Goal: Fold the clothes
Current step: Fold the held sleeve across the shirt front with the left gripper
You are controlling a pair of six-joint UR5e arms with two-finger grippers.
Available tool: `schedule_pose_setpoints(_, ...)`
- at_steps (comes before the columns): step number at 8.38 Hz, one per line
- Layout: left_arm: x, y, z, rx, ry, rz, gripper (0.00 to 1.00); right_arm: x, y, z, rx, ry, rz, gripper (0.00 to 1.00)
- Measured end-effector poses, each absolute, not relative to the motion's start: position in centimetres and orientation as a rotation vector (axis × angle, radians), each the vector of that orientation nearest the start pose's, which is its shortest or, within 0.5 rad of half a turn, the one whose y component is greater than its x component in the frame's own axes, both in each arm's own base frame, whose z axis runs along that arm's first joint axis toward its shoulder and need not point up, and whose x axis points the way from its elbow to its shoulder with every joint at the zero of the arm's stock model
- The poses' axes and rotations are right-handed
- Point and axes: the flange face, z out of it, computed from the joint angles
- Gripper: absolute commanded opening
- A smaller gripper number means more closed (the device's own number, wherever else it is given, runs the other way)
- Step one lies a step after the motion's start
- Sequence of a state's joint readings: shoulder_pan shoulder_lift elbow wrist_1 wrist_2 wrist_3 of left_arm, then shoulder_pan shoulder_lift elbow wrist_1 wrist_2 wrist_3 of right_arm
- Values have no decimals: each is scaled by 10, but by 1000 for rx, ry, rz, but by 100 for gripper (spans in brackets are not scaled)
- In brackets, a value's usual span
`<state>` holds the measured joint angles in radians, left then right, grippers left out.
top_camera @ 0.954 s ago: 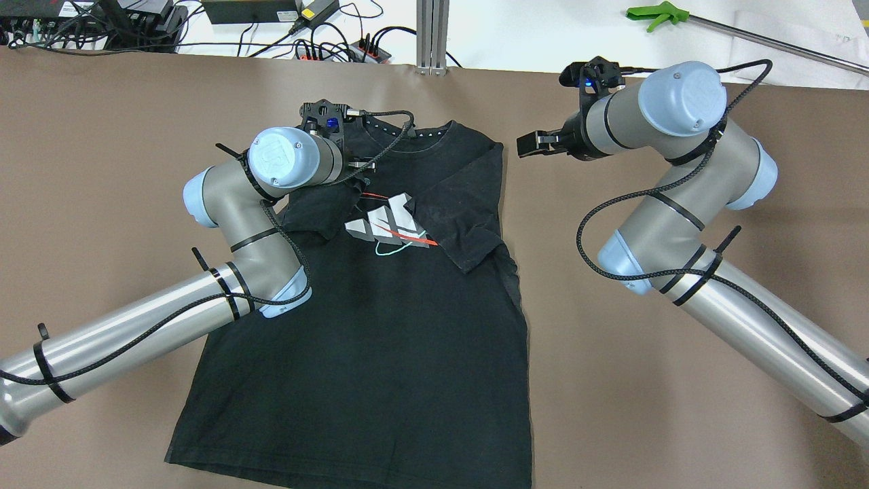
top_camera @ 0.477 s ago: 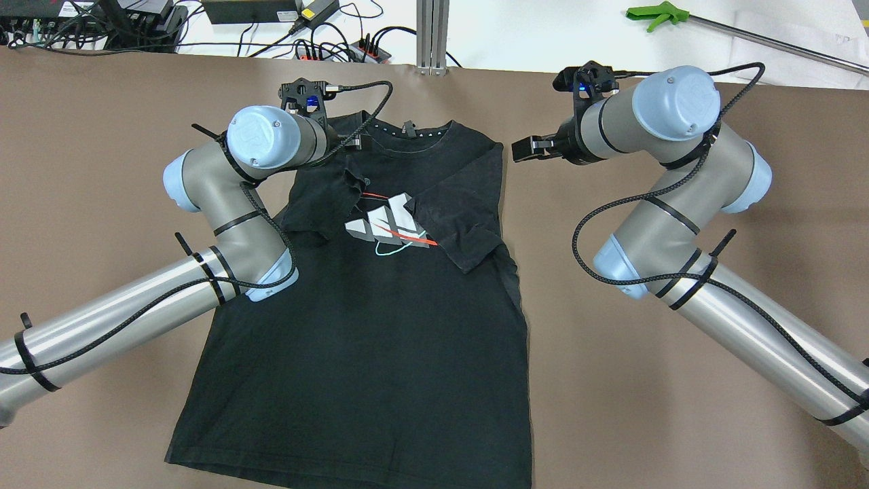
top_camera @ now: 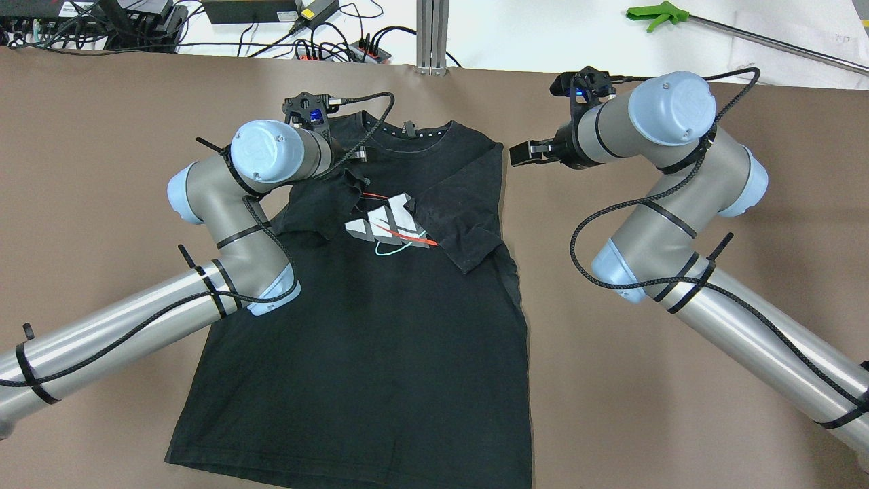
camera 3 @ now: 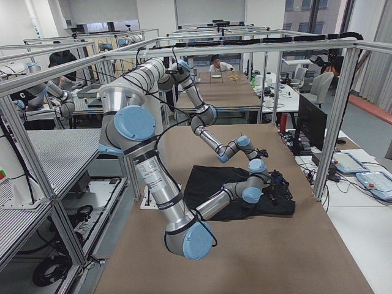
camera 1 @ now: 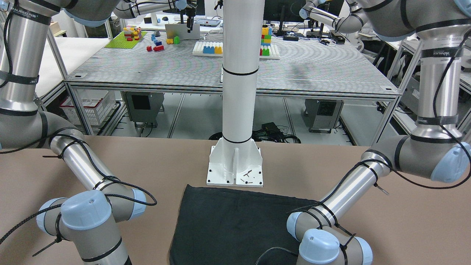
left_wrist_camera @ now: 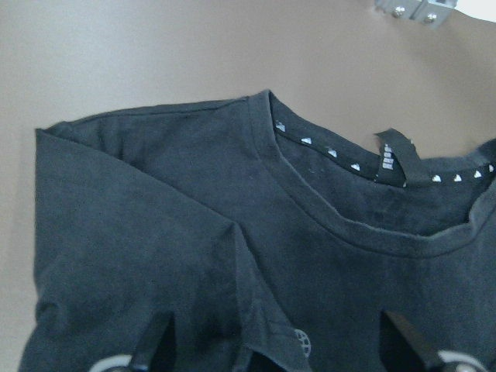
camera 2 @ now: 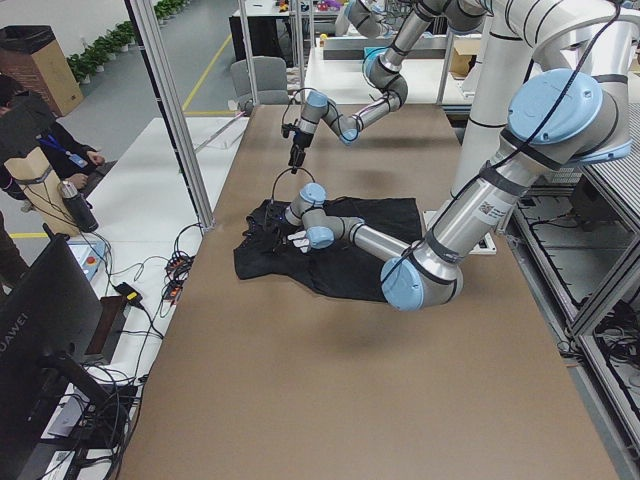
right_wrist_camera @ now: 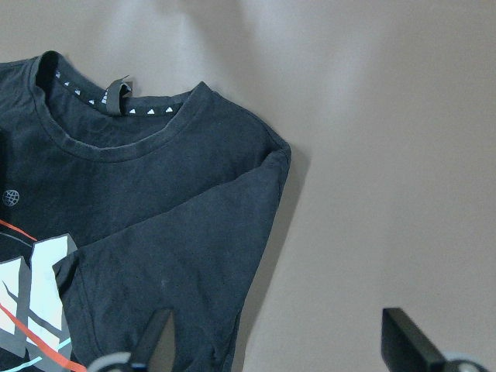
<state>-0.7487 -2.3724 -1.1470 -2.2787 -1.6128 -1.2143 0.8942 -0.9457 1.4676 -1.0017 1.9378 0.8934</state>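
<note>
One soft, matte black shirt (top_camera: 380,326) (ribbed round collar (left_wrist_camera: 349,229))

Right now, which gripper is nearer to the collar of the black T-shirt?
Left. The left gripper sits over the T-shirt beside the collar; the right gripper hovers past the far shoulder, over bare table.

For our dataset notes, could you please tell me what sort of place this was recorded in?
Most likely a robotics lab: other robot arms stand at neighbouring benches, toy bricks sit on a slatted table, and aluminium framing surrounds the workstation.
</note>
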Motion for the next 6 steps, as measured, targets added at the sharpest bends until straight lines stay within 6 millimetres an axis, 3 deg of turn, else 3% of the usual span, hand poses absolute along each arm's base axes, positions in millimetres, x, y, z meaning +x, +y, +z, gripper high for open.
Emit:
schedule_pose_setpoints(2, 517, -634, 265, 533, 956, -313, 79, -374, -620, 268, 526, -990, -6, 94)
schedule_pose_setpoints(6, 521, -640, 277, 528, 924, -299, 76, -375, -620, 269, 520, -990, 0, 94)
